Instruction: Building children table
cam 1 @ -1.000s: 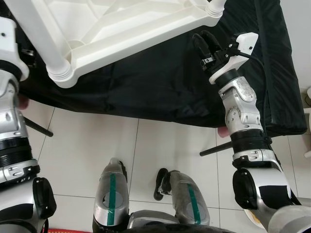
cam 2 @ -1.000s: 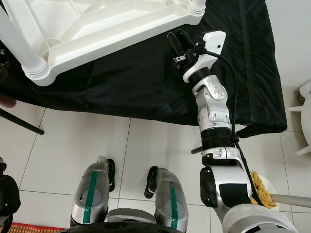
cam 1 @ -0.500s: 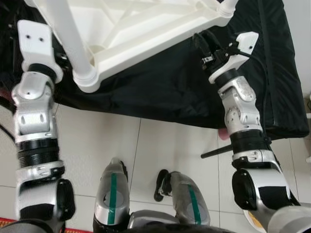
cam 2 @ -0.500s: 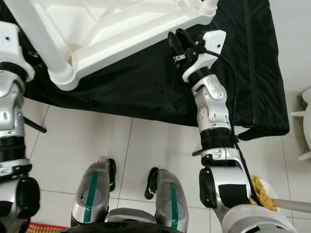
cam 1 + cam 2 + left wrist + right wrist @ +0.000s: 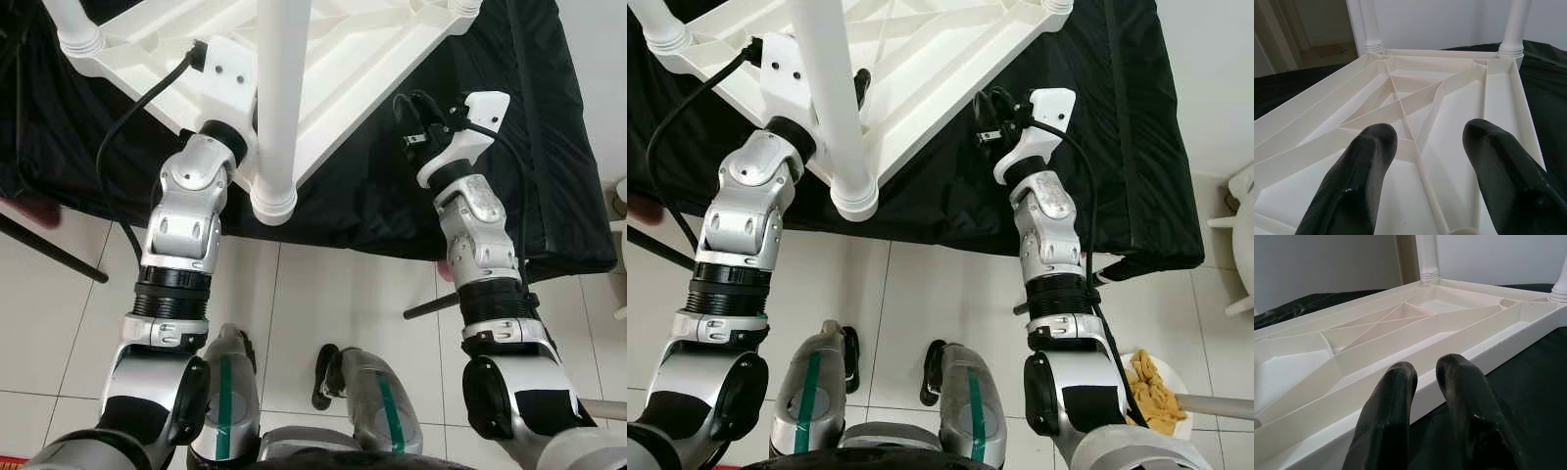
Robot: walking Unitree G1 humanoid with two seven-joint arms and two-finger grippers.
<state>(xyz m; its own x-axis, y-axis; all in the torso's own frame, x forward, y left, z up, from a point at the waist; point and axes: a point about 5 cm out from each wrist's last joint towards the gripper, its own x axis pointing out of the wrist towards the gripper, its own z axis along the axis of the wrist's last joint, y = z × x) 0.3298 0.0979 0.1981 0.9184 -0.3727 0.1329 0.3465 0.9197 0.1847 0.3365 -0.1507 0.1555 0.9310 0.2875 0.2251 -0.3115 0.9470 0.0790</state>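
upturned white table (image 5: 362, 59) on black cloth (image 5: 382, 196).

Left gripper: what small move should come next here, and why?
Probably lower the left gripper onto the rib beneath it and close. Its fingers stand open above the upturned white table, holding nothing, beside the nearest leg. The right gripper, nearly shut, sits at the table's rim over the black cloth.
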